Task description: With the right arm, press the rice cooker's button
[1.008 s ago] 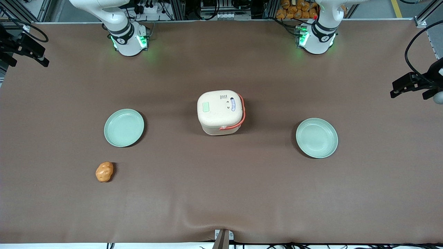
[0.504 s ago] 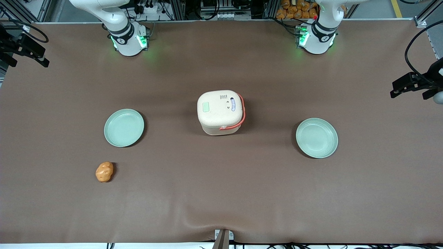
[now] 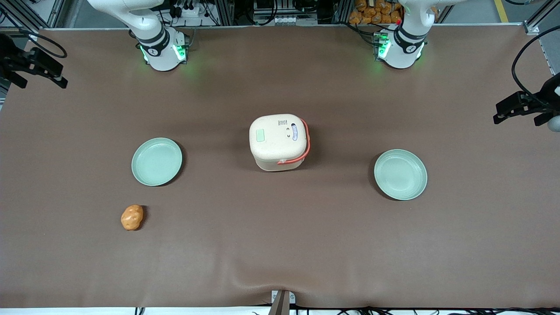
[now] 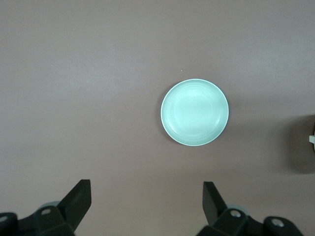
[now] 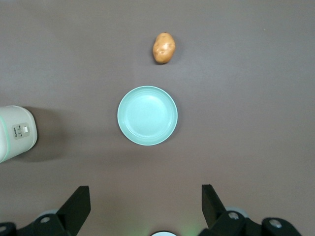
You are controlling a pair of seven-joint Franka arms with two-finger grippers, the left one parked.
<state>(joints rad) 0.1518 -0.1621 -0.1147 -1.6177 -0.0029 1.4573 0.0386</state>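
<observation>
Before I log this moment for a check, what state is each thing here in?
rice cooker: lid shut, upright, handle folded down.
button: untouched.
hand: open, high above the plate at the working arm's end.
that plate: empty.
plate at the parked arm's end: empty.
potato: lying loose on the table.

Two pale green plates (image 3: 156, 161) (image 3: 400, 174) well apart on brown table (image 3: 280, 245); potato (image 3: 131, 217) near one.
</observation>
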